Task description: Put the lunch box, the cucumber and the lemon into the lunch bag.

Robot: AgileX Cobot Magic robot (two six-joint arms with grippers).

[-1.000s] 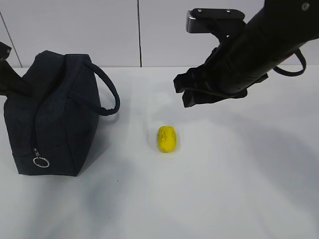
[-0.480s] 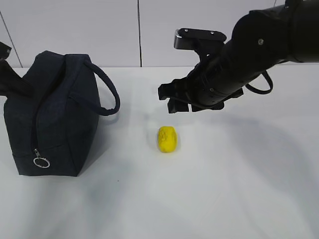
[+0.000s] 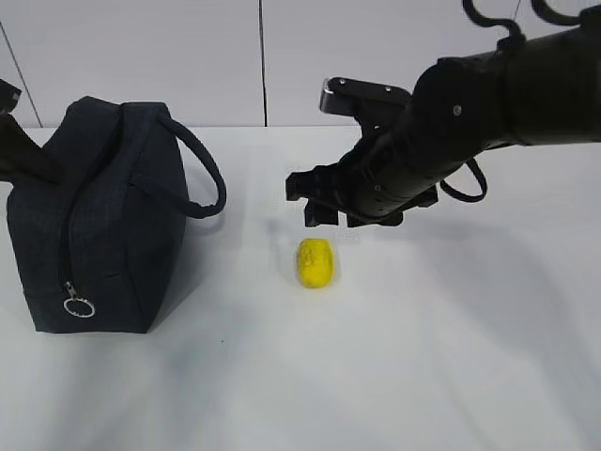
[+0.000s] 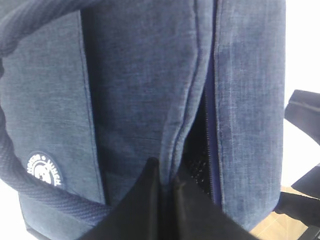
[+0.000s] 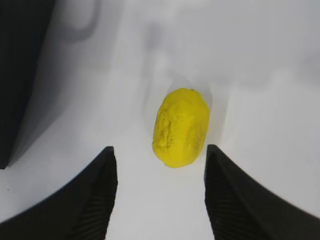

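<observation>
Hovering above the lemon (image 3: 316,262), the right gripper (image 3: 324,199) is holding its jaws spread and empty, lined up either side of the fruit in the wrist view. The lemon is lying mid-table (image 3: 423,376), untouched. The left gripper (image 4: 165,200) is pinching the lunch bag (image 3: 94,225) at its zipper edge, near the table's left edge. Lunch box and cucumber are nowhere visible, perhaps already inside; the lemon is seemingly the last item left.

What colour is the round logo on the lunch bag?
White, on the dark navy lunch bag; the logo shows best in the left wrist view.
</observation>
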